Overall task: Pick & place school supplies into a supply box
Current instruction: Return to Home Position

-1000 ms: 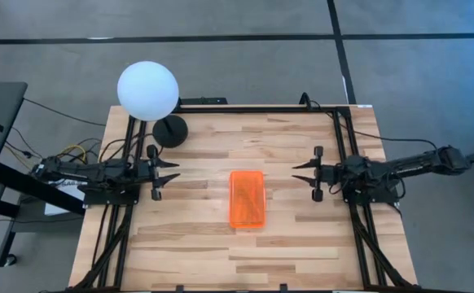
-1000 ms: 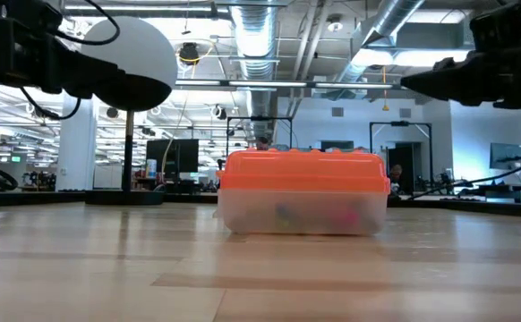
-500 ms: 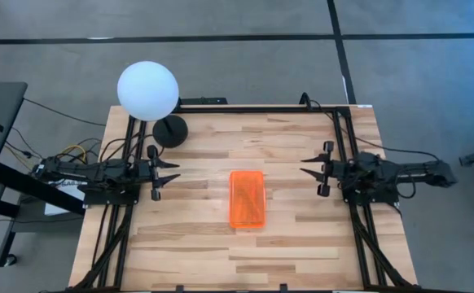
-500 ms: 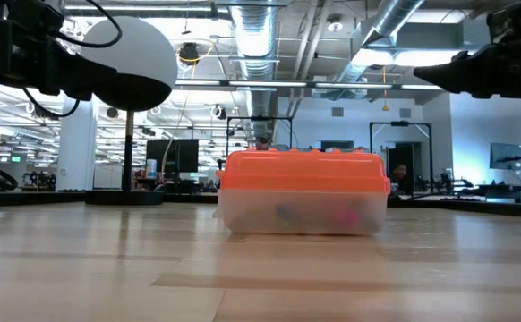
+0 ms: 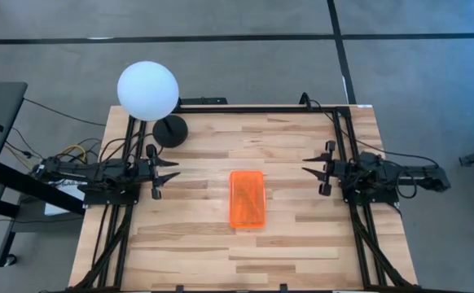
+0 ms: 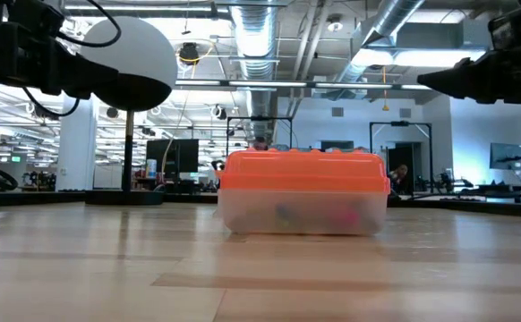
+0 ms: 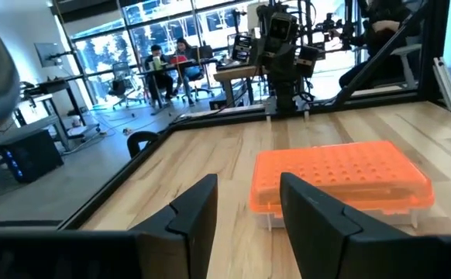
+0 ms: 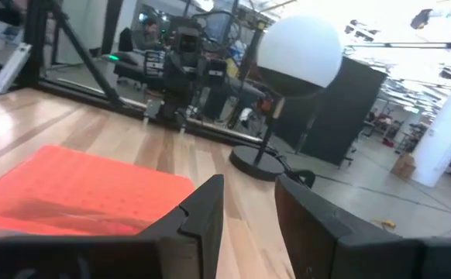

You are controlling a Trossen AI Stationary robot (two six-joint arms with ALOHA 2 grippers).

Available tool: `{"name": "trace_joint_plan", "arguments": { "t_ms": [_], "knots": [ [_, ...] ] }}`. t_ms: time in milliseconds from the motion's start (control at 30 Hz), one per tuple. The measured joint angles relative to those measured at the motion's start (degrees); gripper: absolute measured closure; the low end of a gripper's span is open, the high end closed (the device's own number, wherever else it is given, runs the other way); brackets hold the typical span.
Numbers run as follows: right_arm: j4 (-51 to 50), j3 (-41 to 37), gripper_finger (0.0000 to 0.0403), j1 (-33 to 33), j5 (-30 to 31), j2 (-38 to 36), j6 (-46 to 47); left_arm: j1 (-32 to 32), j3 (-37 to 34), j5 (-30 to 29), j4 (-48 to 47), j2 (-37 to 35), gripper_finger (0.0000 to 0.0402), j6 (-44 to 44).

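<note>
Orange-lidded box [image 5: 247, 199] sits mid-table [image 5: 221, 252], lid shut. Supplies [image 6: 346, 216] show only as blurry colour thru its clear wall. L gripper [image 5: 177, 168] is well apart on box's left, raised off the wood, fingers apart, holding nothing. R gripper [image 5: 305, 164] is on the opp. side, also raised, fingers apart, empty. Lamp [image 5: 147, 91] stands at back-left corner.

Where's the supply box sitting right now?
In the high view the supply box sits, lid on, near the middle of the table, between the left pincer and the right pincer, and touches neither.
</note>
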Motion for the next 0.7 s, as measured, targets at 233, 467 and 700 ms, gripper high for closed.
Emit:
{"name": "trace_joint_plan", "arguments": {
  "t_ms": [233, 467, 700],
  "knots": [
    [0.0, 0.0, 0.0290, -1.1, 0.0, 0.0, 1.0, 0.0, 1.5, -0.2, -4.3, -1.5, 0.0265, -0.3],
    [0.0, 0.0, 0.0290, -1.1, 0.0, 0.0, 1.0, 0.0, 2.9, 0.0, -7.9, -1.5, 0.0265, -1.6],
    [0.0, 0.0, 0.0290, -0.9, 0.0, 0.0, 2.6, 0.0, 1.1, 7.7, -3.0, -1.5, 0.0265, 0.4]
  ]
}}
